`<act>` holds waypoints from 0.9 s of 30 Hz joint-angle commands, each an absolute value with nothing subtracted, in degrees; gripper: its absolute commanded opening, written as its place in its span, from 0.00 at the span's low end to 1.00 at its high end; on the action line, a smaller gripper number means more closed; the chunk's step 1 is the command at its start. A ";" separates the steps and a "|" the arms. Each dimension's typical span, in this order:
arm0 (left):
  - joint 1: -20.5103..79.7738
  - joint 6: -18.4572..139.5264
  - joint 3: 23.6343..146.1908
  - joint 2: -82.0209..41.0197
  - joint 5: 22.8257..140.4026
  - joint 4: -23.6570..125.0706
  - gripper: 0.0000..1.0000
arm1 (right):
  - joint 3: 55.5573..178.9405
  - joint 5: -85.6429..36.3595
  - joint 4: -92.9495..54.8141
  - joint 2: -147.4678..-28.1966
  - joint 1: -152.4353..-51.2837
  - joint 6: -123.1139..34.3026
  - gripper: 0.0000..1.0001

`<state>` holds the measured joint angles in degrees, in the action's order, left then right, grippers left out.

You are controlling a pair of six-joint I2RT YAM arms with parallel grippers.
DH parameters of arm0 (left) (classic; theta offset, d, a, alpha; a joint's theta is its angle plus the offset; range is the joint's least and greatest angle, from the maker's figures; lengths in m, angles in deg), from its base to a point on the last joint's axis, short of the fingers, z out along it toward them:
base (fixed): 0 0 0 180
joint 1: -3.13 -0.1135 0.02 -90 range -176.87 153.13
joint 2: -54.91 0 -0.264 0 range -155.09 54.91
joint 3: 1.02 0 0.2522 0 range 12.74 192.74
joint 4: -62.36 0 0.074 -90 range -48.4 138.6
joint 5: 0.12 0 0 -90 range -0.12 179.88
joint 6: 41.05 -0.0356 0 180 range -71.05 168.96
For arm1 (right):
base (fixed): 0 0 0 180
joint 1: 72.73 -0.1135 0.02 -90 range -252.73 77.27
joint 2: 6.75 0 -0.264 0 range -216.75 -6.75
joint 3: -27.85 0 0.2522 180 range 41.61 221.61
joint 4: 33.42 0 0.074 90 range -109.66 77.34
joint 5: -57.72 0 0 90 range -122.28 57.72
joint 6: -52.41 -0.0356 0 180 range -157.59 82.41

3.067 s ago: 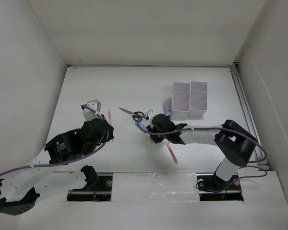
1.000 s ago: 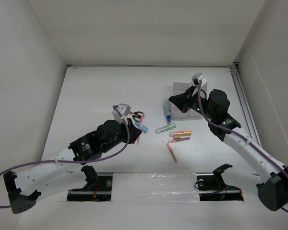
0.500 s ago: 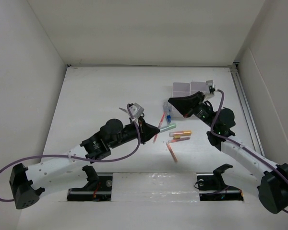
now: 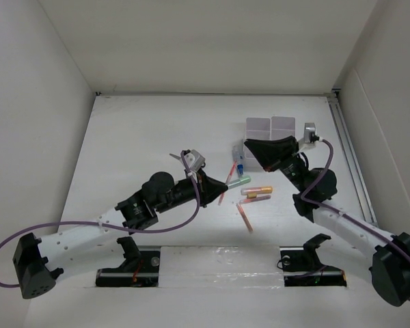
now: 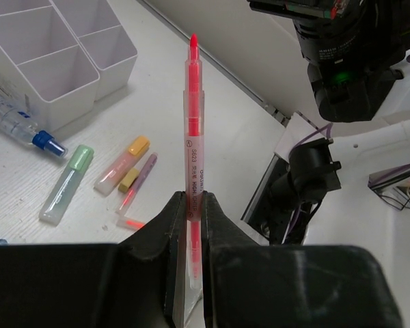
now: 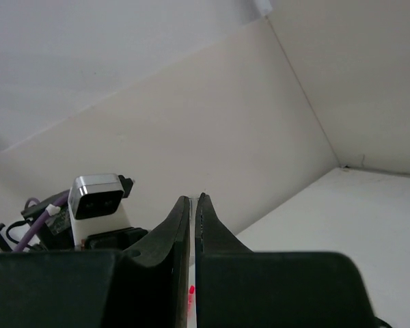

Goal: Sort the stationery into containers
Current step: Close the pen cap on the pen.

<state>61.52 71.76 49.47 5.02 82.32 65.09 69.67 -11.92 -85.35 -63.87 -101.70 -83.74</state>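
Note:
My left gripper (image 4: 223, 184) is shut on a thin red pen (image 4: 230, 171) and holds it above the table centre; in the left wrist view the pen (image 5: 193, 116) stands between my fingers (image 5: 176, 225). My right gripper (image 4: 247, 144) is shut, raised in front of the white organiser (image 4: 270, 124), with nothing seen in it; in its own view the gripper (image 6: 193, 203) faces a wall. Green (image 4: 238, 182), orange (image 4: 257, 190) and pink (image 4: 255, 198) markers and a blue-capped bottle (image 4: 239, 159) lie on the table. The scissors and the blue tube are hidden.
Another red pen (image 4: 244, 217) lies near the front edge. The left wrist view shows the organiser (image 5: 51, 65), the bottle (image 5: 17, 121), the green marker (image 5: 67, 183), the orange marker (image 5: 123, 164) and the right arm (image 5: 348, 61). White walls enclose the table.
My left gripper took the red pen from the left side and carried it to the centre. My right gripper left the table centre and rose in front of the organiser.

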 commanded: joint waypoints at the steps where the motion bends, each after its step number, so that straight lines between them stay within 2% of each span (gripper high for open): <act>1: 61.49 70.84 48.69 6.57 81.09 69.70 0.00 | 67.72 -15.93 -95.77 -64.14 -104.01 -86.19 0.00; 12: 61.49 70.31 48.69 7.09 80.38 70.22 0.00 | 65.88 -18.39 -101.23 -68.01 -108.67 -84.35 0.00; 27: 61.49 70.31 49.22 7.09 81.61 69.08 0.00 | 65.87 -18.40 -102.29 -68.46 -108.68 -84.88 0.00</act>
